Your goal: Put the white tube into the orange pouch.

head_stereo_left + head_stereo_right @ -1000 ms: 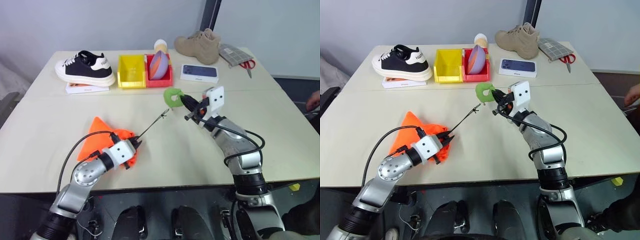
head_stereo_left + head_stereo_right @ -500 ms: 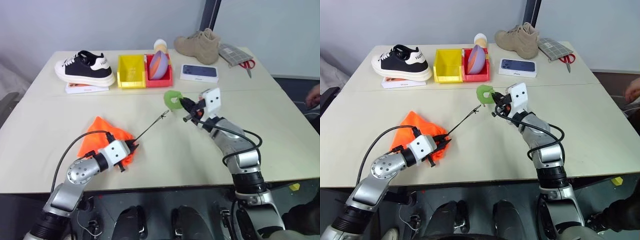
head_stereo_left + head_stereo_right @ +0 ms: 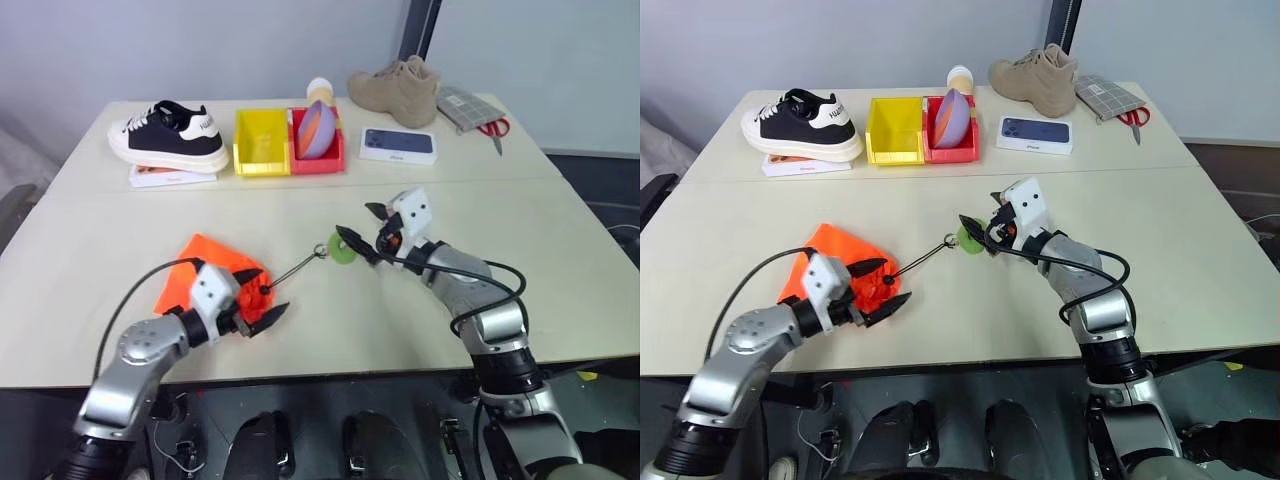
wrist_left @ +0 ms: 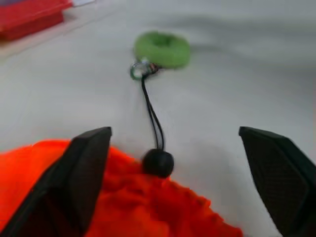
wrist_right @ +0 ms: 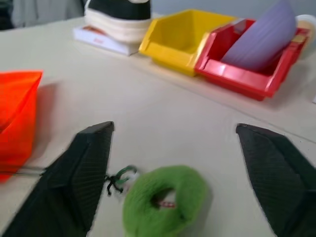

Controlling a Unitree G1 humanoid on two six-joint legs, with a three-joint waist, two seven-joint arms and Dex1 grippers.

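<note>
Pouch [image 3: 215, 278] lies flat on table [image 3: 90, 250], front-left, well back from near edge. Cord [image 3: 297, 267] runs to green ring [image 3: 344, 250] mid-table. Left gripper [image 3: 262, 306] released, jaws wide at pouch's cord end. Right gripper [image 3: 362, 228] released, jaws spread just over ring, holding nothing. Tube: can't tell where. Bare surface betw. pouch and bins [image 3: 288, 142]; room on both flanks.

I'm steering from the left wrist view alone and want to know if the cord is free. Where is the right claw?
Observer: The right claw is open beside the green ring, not gripping it.
Operator: Is the ring lifted?
Observer: No, in the head views it lies on the table.
Operator: What is by the red bin?
Observer: A yellow bin stands right against the red bin.
</note>
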